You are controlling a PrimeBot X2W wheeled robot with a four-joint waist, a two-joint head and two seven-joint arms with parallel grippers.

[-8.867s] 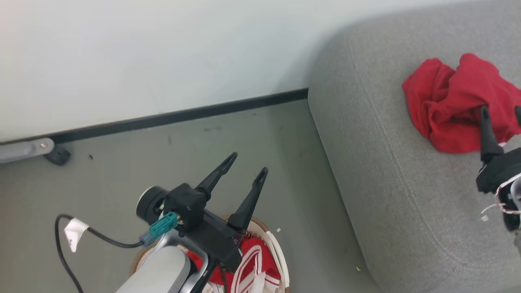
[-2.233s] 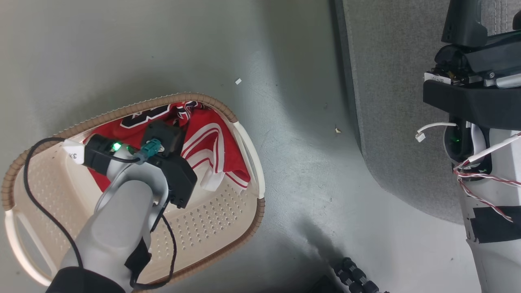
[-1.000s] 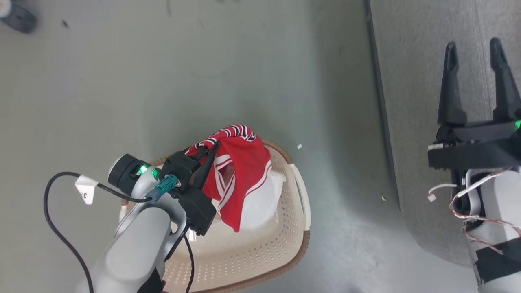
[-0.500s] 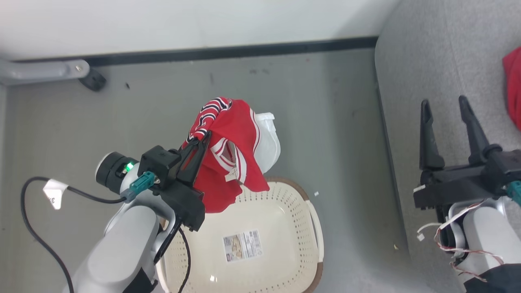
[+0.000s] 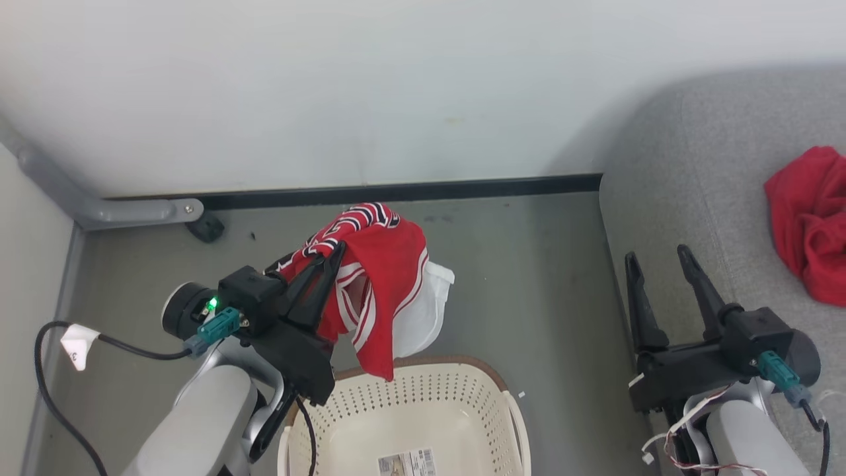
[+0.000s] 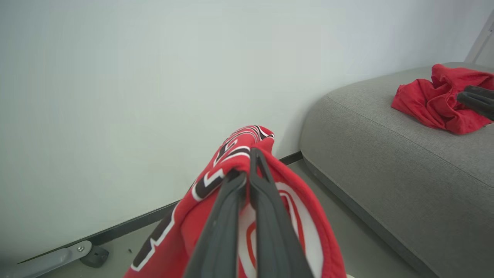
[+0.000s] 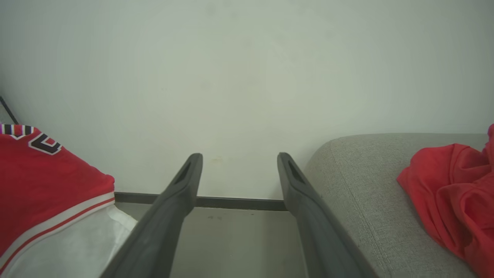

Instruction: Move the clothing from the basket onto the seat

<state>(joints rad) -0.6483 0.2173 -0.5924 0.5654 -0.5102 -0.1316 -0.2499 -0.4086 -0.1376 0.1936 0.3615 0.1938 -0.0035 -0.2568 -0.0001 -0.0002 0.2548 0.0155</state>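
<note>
While the jersey (image 5: 390,264) was held clamped in the left gripper (image 5: 338,247) above the basket (image 5: 429,390) | right gripper (image 5: 654,252) was seen spread, empty | carry to the seat (image 5: 694,185) was judged next.

One high head view, two low wrist views facing the wall.
From the head, steeply down onto floor (image 5: 542,277), basket (image 5: 456,387) and both arms; from each wrist, close along the left gripper (image 6: 245,164) or right gripper (image 7: 239,156), level toward the wall (image 7: 247,77). Shared by all three: jersey (image 5: 390,264), seat (image 5: 687,172), skirting (image 5: 462,192).
</note>
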